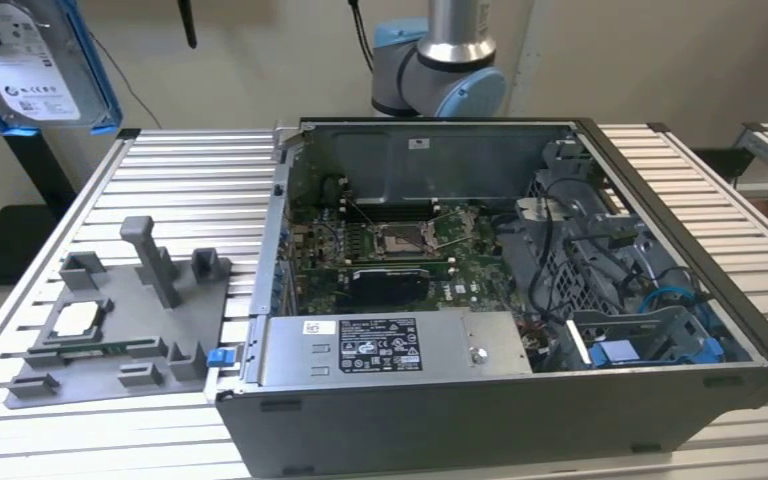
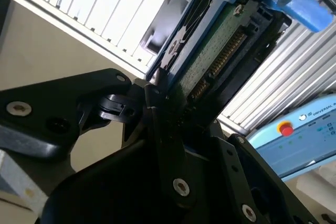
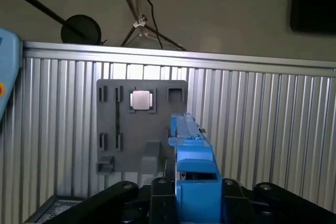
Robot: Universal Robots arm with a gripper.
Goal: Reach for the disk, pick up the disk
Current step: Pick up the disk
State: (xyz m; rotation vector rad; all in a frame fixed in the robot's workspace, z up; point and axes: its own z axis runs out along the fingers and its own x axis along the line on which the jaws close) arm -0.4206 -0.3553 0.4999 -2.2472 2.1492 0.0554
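- The disk [image 1: 37, 70] hangs in the air, clear of the desk [image 1: 184, 180], up by the desk's far corner on the exterior view's left. Its white label faces the exterior camera and the blue bracket frames it.
- In the second wrist view the gripper [image 2: 164, 92] has its black fingers [image 2: 156, 103] clamped on one end of the disk [image 2: 220, 51]. The disk's green circuit-board side and connector row are showing.
- In the first wrist view the disk [image 3: 191, 150] stands edge-on between the gripper's [image 3: 197, 195] black parts.
- A grey fixture plate [image 1: 117, 330] lies on the desk near that same side edge, with a small square silver chip [image 1: 77, 318] seated in it.
- An open computer case [image 1: 518, 300] sits mid-desk, beside the plate.
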